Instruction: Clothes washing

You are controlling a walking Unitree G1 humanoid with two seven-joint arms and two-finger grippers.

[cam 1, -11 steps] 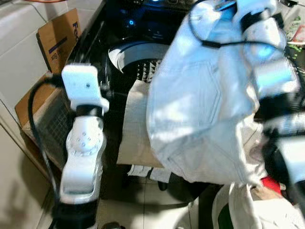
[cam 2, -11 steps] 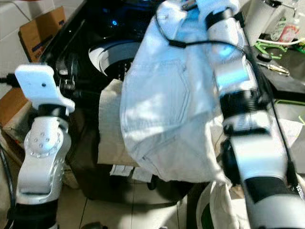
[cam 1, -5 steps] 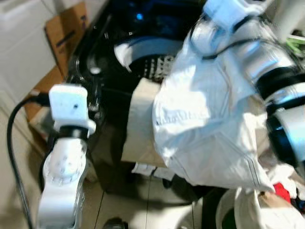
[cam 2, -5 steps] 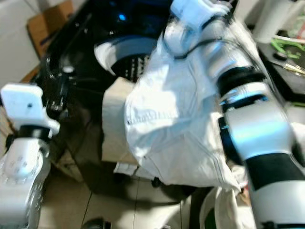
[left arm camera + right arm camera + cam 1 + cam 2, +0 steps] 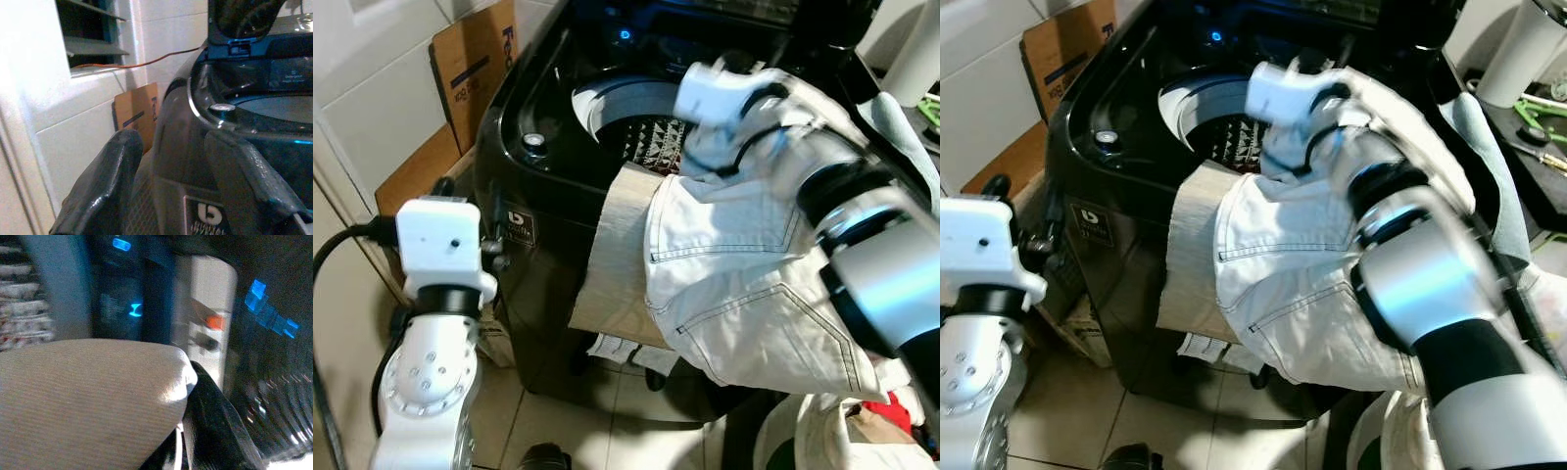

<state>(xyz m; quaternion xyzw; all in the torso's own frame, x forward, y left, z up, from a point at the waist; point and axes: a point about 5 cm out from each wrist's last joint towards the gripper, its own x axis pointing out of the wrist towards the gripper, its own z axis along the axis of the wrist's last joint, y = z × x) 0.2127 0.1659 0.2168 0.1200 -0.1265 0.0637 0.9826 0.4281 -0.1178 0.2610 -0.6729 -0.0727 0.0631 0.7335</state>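
Note:
A black top-loading washing machine [image 5: 524,186] stands with its lid up, and a patterned garment [image 5: 656,132] lies in its drum. White jeans [image 5: 744,264] drape under my right arm and over the washer's front rim. Beside them a beige cloth [image 5: 617,255] hangs down the washer's front. My right arm reaches over the drum opening. In the right wrist view my right gripper [image 5: 188,396] is shut on the white jeans [image 5: 88,391], with one black finger [image 5: 215,435] pressed against them. My left gripper [image 5: 181,186] is open with nothing in it, by the washer's front left corner.
A cardboard box [image 5: 470,69] leans on the tiled wall left of the washer. A basket with clothes [image 5: 862,431] stands on the floor at lower right. A white bottle [image 5: 1518,49] stands on the counter at the right.
My right arm has come down and forward with the white jeans, from held high to lying over the washer's rim. The camera has shifted. The left arm sits lower in the picture.

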